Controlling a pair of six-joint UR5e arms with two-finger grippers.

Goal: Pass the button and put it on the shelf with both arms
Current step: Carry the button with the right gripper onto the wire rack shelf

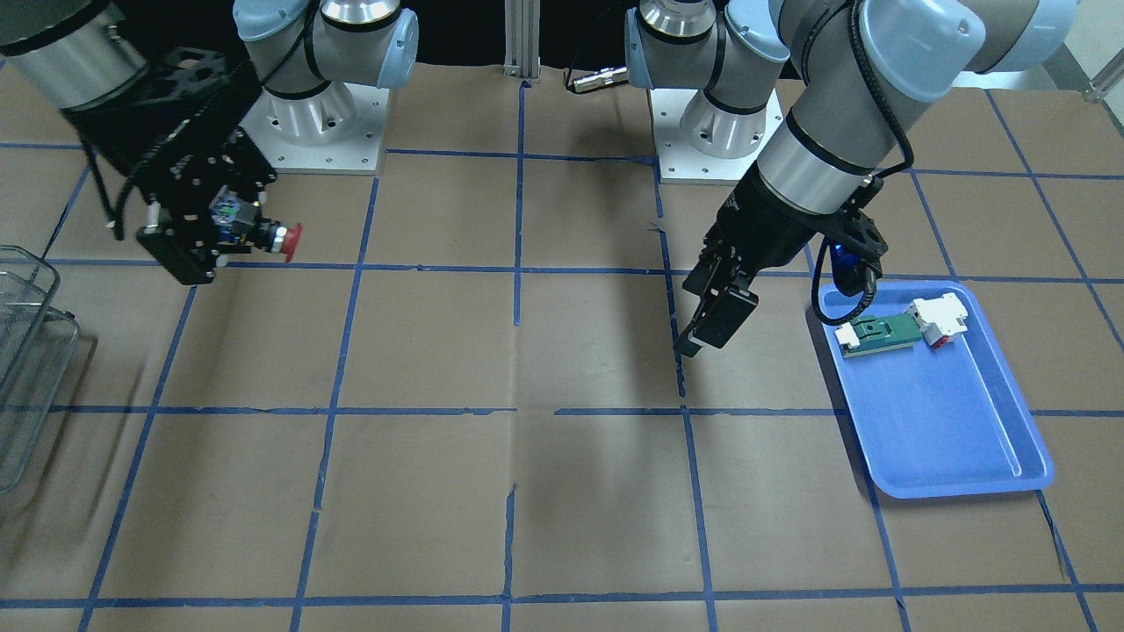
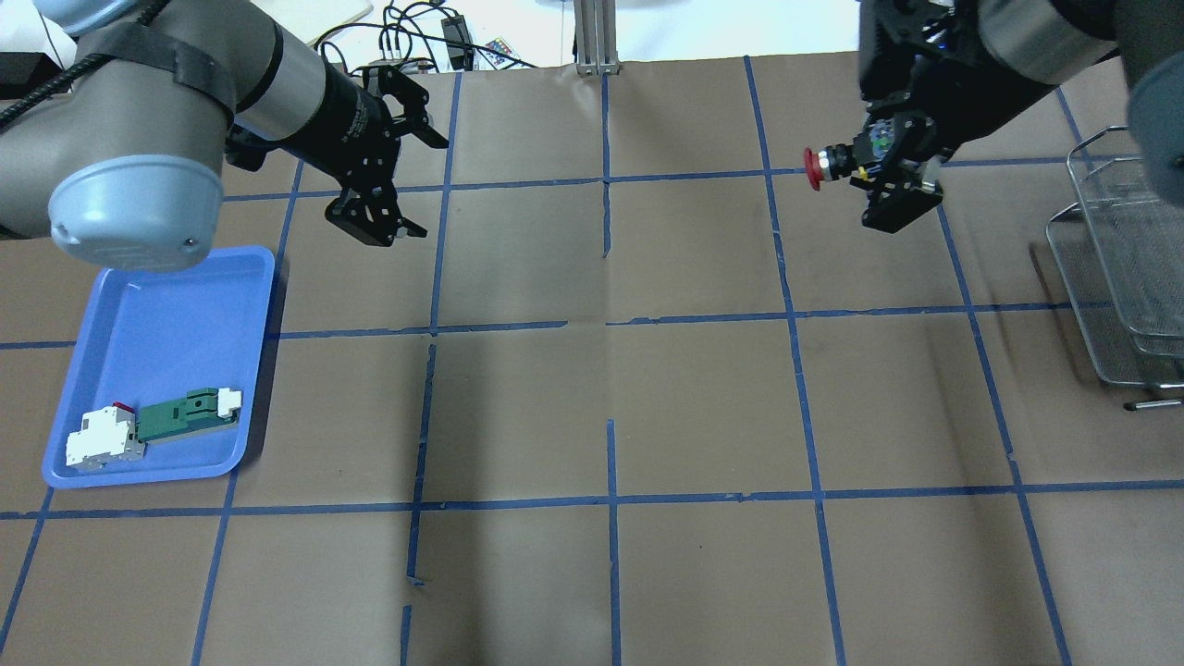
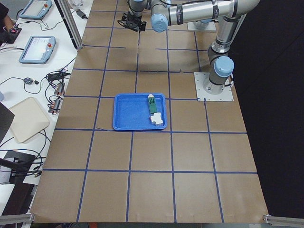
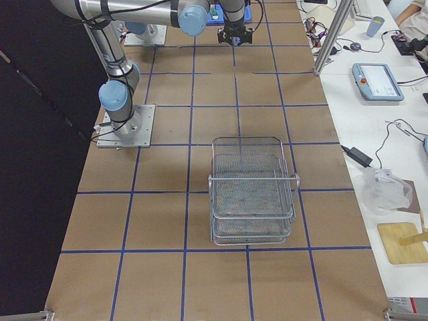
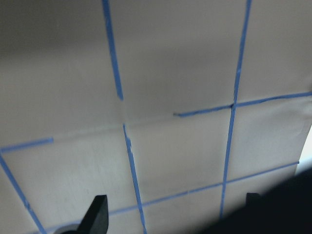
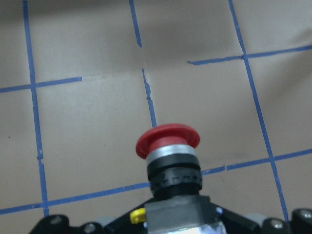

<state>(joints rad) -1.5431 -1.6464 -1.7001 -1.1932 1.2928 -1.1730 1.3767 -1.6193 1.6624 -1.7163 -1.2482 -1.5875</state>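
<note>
The right arm's black two-finger gripper (image 2: 879, 162), upper right of the overhead view, is clamped on the rear block of the small push-button switch with a red mushroom cap (image 2: 832, 162), held above the table. The left arm's black gripper (image 2: 421, 185), upper left, is spread wide and empty. The carry to the silver wire-mesh rack (image 2: 1124, 277) at the right edge seems next. It should clear the thin rim, lower onto the mesh, and release only once the button is resting, since its round collar may roll.
</note>
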